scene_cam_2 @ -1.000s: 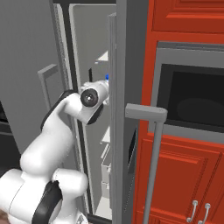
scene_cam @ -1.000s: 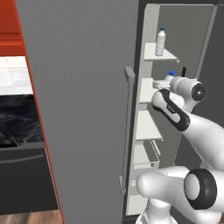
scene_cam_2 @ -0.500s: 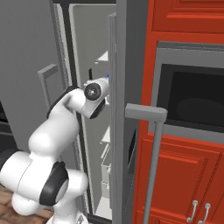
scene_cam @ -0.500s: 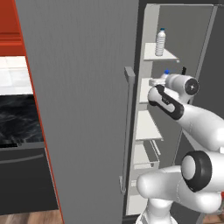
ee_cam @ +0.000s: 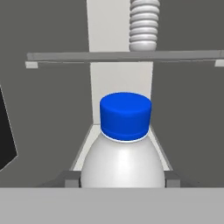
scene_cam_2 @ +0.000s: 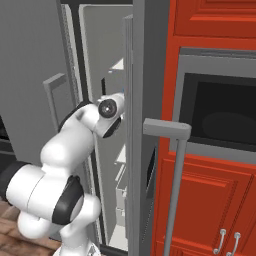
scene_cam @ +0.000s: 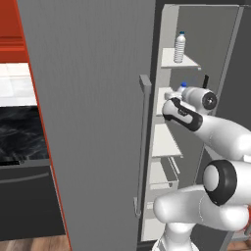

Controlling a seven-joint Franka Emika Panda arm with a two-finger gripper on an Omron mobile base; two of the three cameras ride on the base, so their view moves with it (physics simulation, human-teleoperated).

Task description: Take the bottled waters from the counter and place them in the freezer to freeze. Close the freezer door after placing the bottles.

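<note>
Blue-capped bottle clamped upright between the jaws, cap up, just above the middle freezer shelf; another bottle above.

- The freezer door stands swung open, right of the freezer interior.
- One bottle stands upright on an upper shelf.
- A second bottle sits between the gripper fingers, seemingly over the shelf below.
- An oven lies right of the freezer.
</note>
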